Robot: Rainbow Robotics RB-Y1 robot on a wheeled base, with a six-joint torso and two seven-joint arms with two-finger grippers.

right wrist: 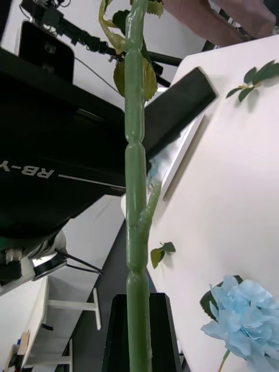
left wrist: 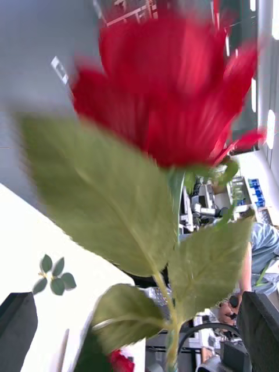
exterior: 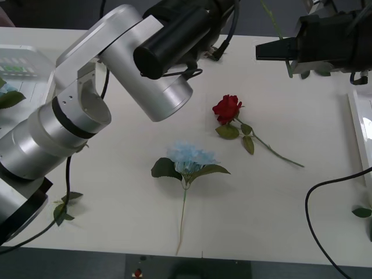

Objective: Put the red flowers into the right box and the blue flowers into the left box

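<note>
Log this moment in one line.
right gripper: shut on stem | left gripper: open, facing red flower | table: rose, blue flower

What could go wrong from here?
1. The right gripper pinches only a thin stem that stands tall above it; it could swing or slip on the way to the right box.
2. The open left gripper sits close to the red head and could snag it.
3. The left arm hangs over the table and could sweep the blue flower.
</note>
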